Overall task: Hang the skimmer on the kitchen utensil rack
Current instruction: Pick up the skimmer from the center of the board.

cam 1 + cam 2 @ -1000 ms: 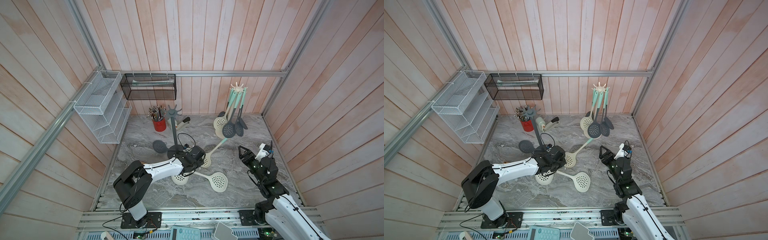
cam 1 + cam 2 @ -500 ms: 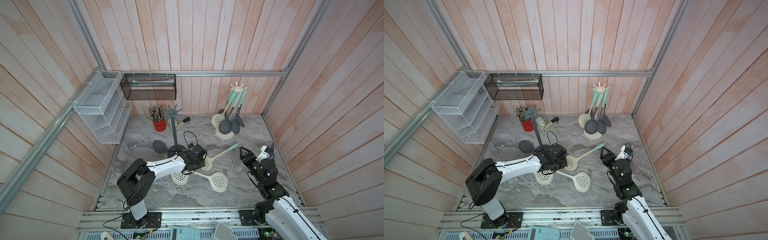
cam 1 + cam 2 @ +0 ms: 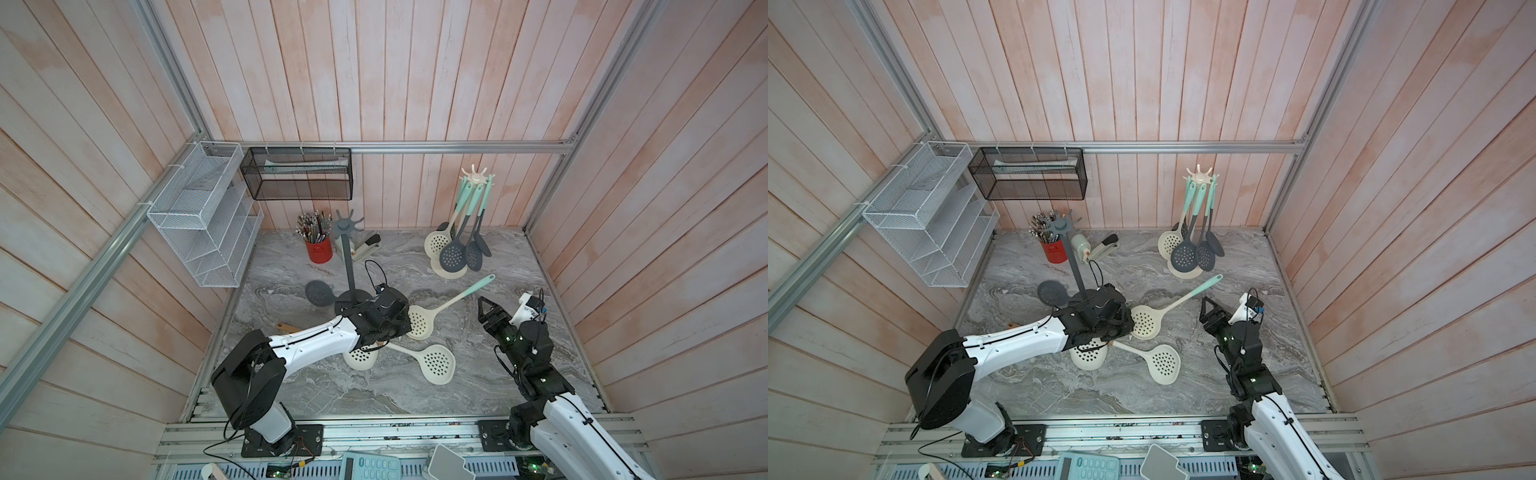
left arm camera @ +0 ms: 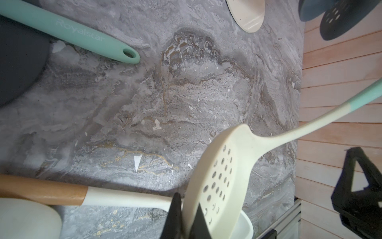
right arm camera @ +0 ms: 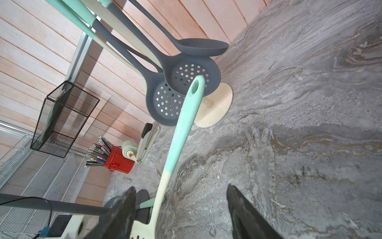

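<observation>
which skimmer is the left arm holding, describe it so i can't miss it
Start at the dark rack mid-table; the left gripper beside its base is shut on the skimmer. Unlike the two cream skimmers lying nearby, its handle ends in mint green.

— Do the top views show your left hand (image 4: 187, 209) gripping the skimmer (image 3: 420, 322)?
— No. My own wrist covers my fingertips and the bowl's left rim there.
— The handle's tip?
— The left wrist view cuts it off at the edge. The right wrist view cuts off the bowl, and the fingers (image 5: 241, 215) of my right hand (image 5: 183, 213) are blurred.
</observation>
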Action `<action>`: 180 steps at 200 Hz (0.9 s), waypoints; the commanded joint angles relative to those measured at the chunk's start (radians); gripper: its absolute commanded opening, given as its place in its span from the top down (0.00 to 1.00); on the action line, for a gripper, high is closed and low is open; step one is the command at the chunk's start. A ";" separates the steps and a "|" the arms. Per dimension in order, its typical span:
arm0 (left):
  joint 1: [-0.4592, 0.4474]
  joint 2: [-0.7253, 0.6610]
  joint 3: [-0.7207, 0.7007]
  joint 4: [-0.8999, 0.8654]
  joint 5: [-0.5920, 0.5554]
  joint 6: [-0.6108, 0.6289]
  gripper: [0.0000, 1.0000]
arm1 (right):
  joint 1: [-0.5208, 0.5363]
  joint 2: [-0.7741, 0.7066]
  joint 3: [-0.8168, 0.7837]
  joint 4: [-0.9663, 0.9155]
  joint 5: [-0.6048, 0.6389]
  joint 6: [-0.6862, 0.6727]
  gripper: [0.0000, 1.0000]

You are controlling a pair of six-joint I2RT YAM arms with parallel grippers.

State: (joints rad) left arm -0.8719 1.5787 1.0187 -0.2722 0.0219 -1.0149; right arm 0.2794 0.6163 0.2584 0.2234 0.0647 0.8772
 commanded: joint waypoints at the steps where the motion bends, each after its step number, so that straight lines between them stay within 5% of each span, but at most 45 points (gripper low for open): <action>1: -0.006 -0.047 -0.030 0.043 0.022 -0.012 1.00 | -0.004 0.007 -0.005 0.051 -0.018 -0.026 0.30; 76: -0.009 -0.136 -0.128 0.088 0.064 -0.008 1.00 | -0.005 -0.001 -0.031 0.108 -0.033 -0.028 0.30; 180: -0.009 -0.174 -0.168 0.120 0.126 0.024 1.00 | 0.002 0.139 -0.045 0.360 -0.210 0.017 0.32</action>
State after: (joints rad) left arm -0.8780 1.4246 0.8524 -0.1928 0.1211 -1.0157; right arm 0.2798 0.7414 0.2100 0.4934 -0.1036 0.8894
